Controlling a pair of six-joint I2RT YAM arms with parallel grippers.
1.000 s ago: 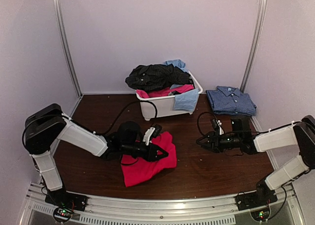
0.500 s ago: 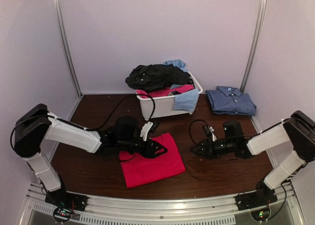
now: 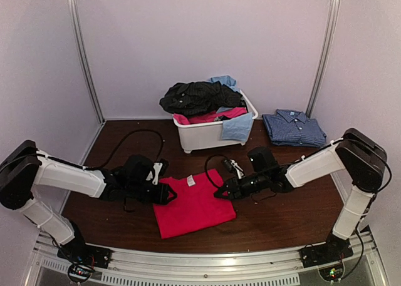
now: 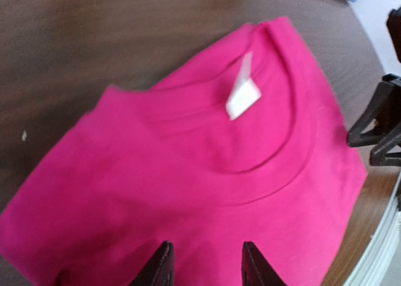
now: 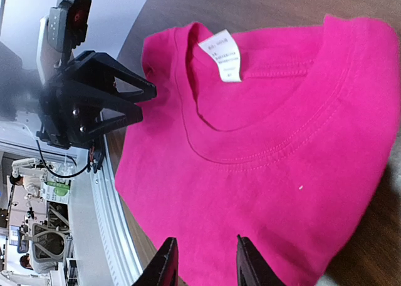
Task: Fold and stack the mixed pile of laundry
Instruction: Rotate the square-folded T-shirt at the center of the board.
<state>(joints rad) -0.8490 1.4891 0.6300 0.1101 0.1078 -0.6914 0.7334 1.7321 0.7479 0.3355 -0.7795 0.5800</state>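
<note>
A bright pink-red shirt (image 3: 193,206) lies folded flat on the dark table, collar and white label (image 4: 243,98) facing up. My left gripper (image 3: 168,195) is at its left edge, jaws apart over the cloth (image 4: 207,261), holding nothing. My right gripper (image 3: 219,193) is at the right edge, also open above the fabric (image 5: 203,261). Each wrist view shows the other gripper across the shirt (image 5: 269,154). The rest of the mixed laundry pile, black pinstriped cloth (image 3: 197,97), pink and light blue (image 3: 237,128), fills the tub. A folded blue checked shirt (image 3: 294,128) lies back right.
The white plastic tub (image 3: 207,136) stands at the back centre of the table. Walls and metal posts close in three sides. A metal rail (image 3: 200,261) runs along the near edge with both arm bases.
The left gripper opened, let go of the pink shirt and drew back to the left. The shirt now lies flat. The right arm reached left to the shirt's right edge, its jaws narrowing.
</note>
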